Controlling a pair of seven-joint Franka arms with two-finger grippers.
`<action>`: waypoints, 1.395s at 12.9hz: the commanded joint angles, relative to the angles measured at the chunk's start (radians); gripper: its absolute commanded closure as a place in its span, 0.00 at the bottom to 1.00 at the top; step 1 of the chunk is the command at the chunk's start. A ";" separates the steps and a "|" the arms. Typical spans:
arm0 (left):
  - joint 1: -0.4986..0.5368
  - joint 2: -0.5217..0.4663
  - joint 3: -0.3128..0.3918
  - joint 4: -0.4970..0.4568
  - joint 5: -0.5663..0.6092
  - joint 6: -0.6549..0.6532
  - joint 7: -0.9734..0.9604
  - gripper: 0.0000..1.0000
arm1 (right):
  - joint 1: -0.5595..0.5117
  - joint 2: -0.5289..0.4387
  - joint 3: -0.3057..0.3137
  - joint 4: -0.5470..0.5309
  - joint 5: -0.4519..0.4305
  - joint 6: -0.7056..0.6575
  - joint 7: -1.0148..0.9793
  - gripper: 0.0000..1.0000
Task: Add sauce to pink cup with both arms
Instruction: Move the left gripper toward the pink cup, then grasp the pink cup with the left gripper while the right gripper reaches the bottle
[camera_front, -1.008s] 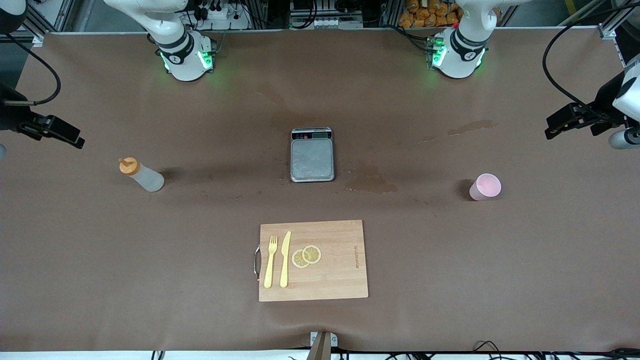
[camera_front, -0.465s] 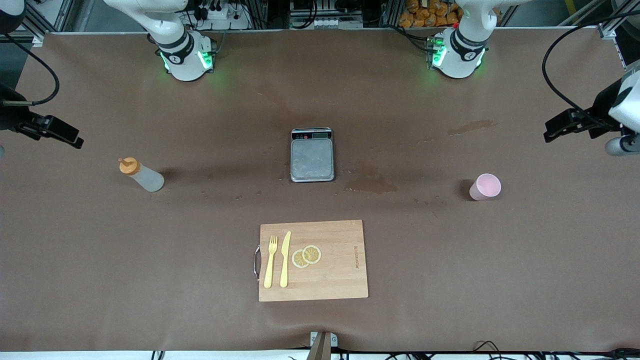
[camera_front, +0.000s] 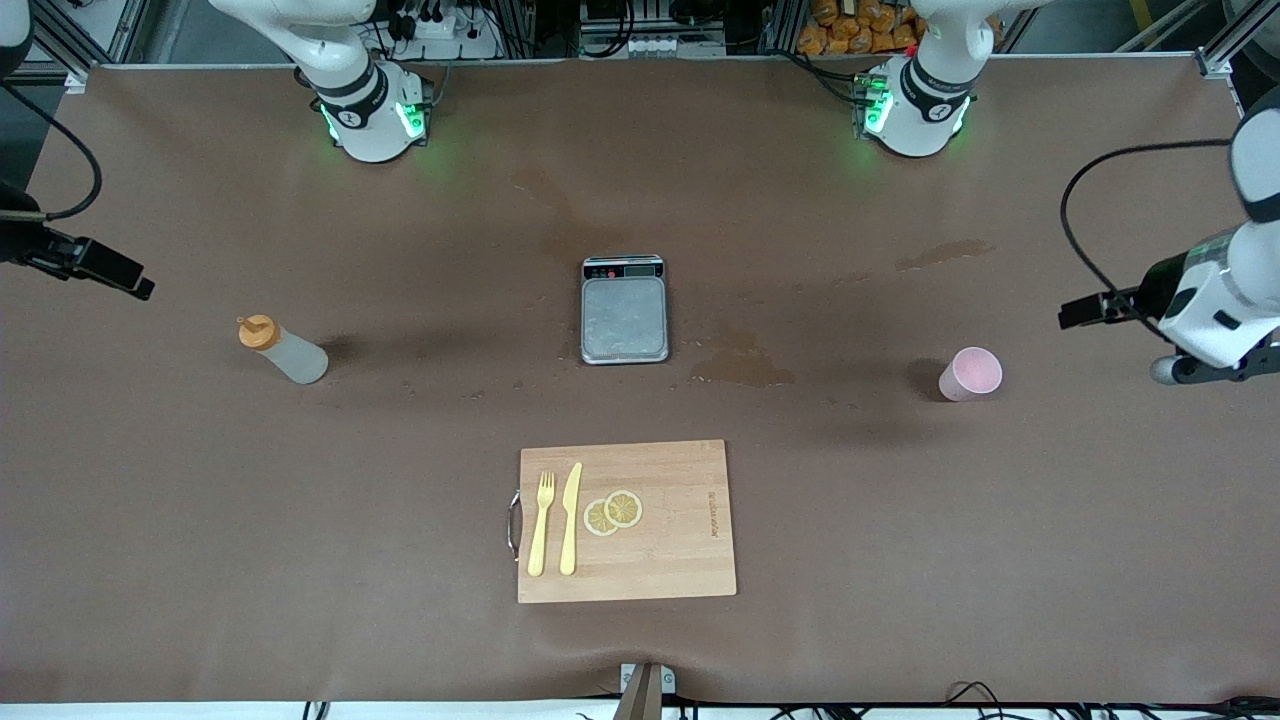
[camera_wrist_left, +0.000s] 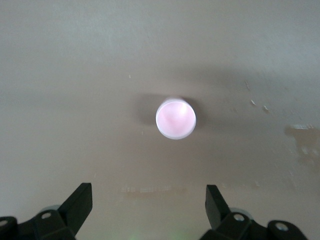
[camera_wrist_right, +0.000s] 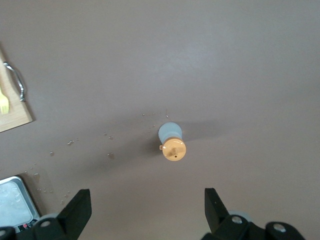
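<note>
The sauce bottle (camera_front: 283, 349), whitish with an orange cap, stands upright toward the right arm's end of the table. In the right wrist view the sauce bottle (camera_wrist_right: 171, 142) shows from above. My right gripper (camera_front: 133, 284) (camera_wrist_right: 147, 196) hangs open and empty over the table's end, apart from the bottle. The pink cup (camera_front: 970, 374) stands upright toward the left arm's end, and its round pink mouth (camera_wrist_left: 175, 118) fills the middle of the left wrist view. My left gripper (camera_front: 1087, 311) (camera_wrist_left: 149, 193) hovers open and empty above the table beside the cup.
A kitchen scale (camera_front: 624, 310) sits mid-table. Nearer the front camera lies a wooden cutting board (camera_front: 680, 540) with a yellow fork (camera_front: 541, 523), a knife (camera_front: 570, 518) and two lemon slices (camera_front: 613, 511). Wet stains (camera_front: 745, 370) mark the mat between scale and cup.
The left arm's hand has swung down and turned so its camera looks onto the cup. The right gripper has drifted slightly toward its end of the table. Bottle and cup have not moved.
</note>
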 joint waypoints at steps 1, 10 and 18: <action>0.017 -0.036 -0.006 -0.201 0.021 0.211 0.014 0.00 | -0.055 0.042 0.014 0.001 0.022 -0.010 0.013 0.00; 0.055 0.081 -0.005 -0.430 0.023 0.577 0.016 0.01 | -0.231 0.295 0.014 0.058 0.193 -0.038 0.023 0.00; 0.051 0.159 -0.005 -0.421 0.021 0.637 -0.001 0.74 | -0.469 0.567 0.012 0.083 0.578 -0.138 0.169 0.00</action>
